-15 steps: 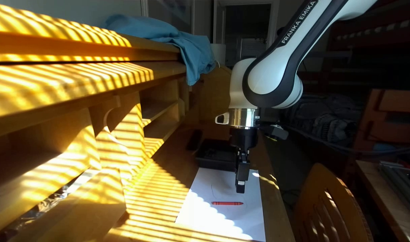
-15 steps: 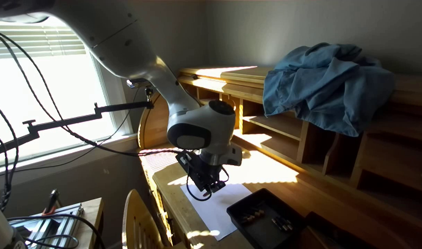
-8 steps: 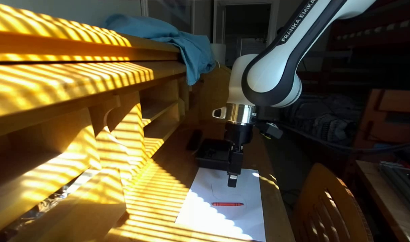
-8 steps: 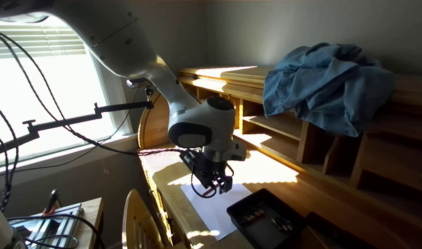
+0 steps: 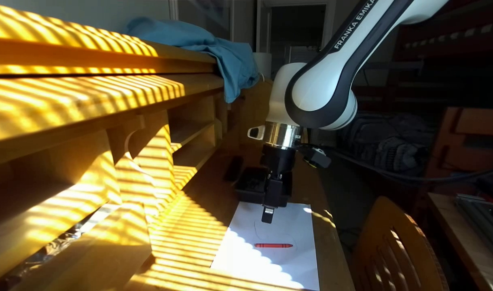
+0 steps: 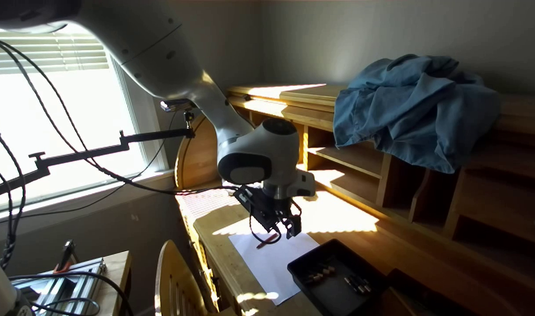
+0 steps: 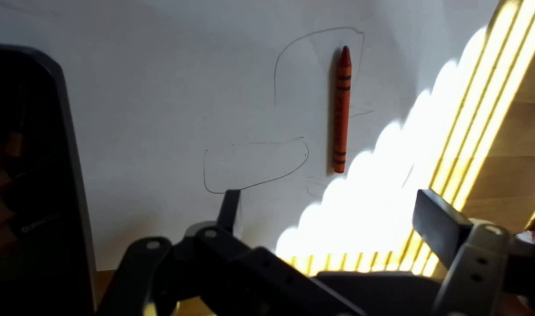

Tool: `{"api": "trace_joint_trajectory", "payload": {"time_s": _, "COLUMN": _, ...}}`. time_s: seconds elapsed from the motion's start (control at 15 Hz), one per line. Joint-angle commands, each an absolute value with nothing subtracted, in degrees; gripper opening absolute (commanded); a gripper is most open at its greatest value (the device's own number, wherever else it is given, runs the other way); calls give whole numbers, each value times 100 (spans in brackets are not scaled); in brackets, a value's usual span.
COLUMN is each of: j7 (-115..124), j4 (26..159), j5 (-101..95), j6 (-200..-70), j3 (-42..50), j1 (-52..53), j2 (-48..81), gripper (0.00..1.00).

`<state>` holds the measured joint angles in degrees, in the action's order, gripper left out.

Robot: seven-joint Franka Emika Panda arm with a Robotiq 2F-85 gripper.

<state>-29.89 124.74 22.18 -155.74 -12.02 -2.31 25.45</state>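
Observation:
My gripper (image 7: 335, 208) stands wide open in the wrist view, nothing between its fingers. An orange-red crayon (image 7: 342, 114) lies on a white sheet of paper (image 7: 162, 109), apart from the fingertips and farther up that view. Thin curved pencil lines (image 7: 267, 180) mark the paper around it. In both exterior views the gripper (image 5: 267, 215) hangs above the paper (image 5: 299, 226), with the crayon (image 5: 273, 245) lying flat to one side of it. A black tray (image 6: 296, 276) stands against the paper's edge and holds several short wooden-and-black pieces (image 6: 357, 284).
The wooden desk's shelving (image 5: 193, 133) rises beside the arm, with a blue cloth (image 6: 416, 105) draped over its top. A wooden chair (image 5: 392, 250) stands at the desk's front edge. Striped sunlight falls across part of the desk and paper.
My gripper has risen away from the crayon and shifted toward the shelving side, and its jaws have spread wider. The crayon stays on the paper, practically in the same spot.

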Motion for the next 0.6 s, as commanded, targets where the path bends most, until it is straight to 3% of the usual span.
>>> {"api": "trace_joint_trajectory", "payload": {"time_s": 0.0, "j7": -2664, "j4": 12279, "j5": 1818, "j6": -15575, "j3": -1271, "j1": -244, "j2": 2775, "gripper": 100}}
{"api": "trace_joint_trajectory", "payload": {"time_s": 0.53, "j7": -2352, "j4": 12178, "j5": 1479, "j6": -15575, "j3": -1362, "j1": -98, "j2": 2979, "gripper": 100}}
